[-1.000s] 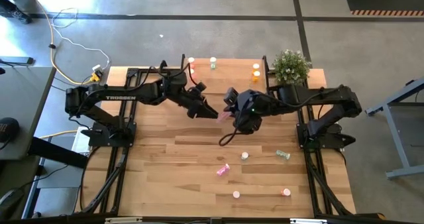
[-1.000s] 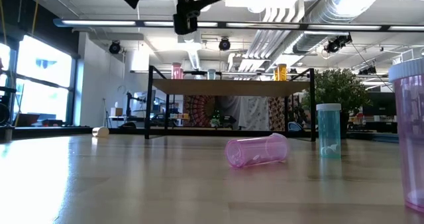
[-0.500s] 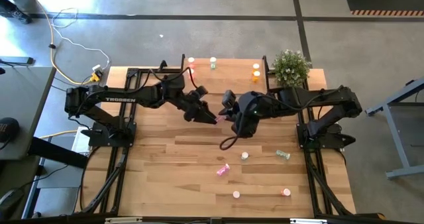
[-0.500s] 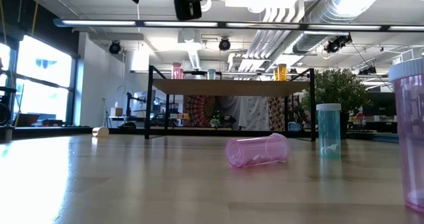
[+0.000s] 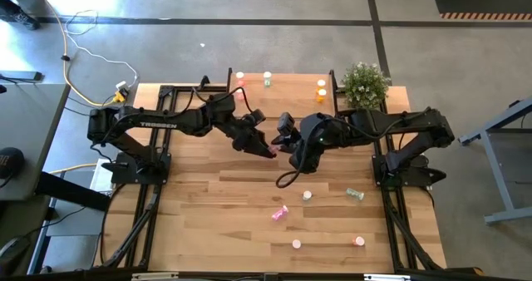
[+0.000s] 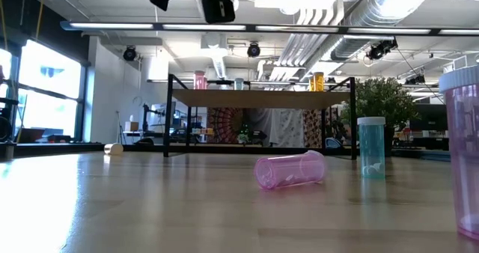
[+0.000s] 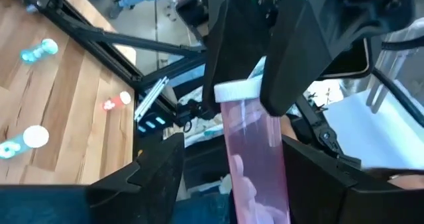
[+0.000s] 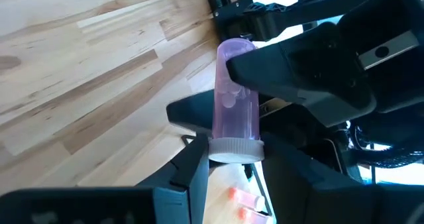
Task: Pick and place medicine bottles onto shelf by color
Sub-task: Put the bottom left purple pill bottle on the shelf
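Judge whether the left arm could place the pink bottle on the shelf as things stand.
Probably not yet. The pink bottle sits between both grippers, left gripper at its body and right gripper at its cap, so the right must let go first. The shelf itself lies unobstructed behind.

Bright even overhead light; window glare in low view; wrist views blurred close up.

A green potted plant [image 5: 364, 82] stands at the tabletop's [image 5: 224, 206] far right corner.

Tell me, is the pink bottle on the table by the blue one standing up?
No, the pink bottle lies on its side; the blue bottle stands upright.
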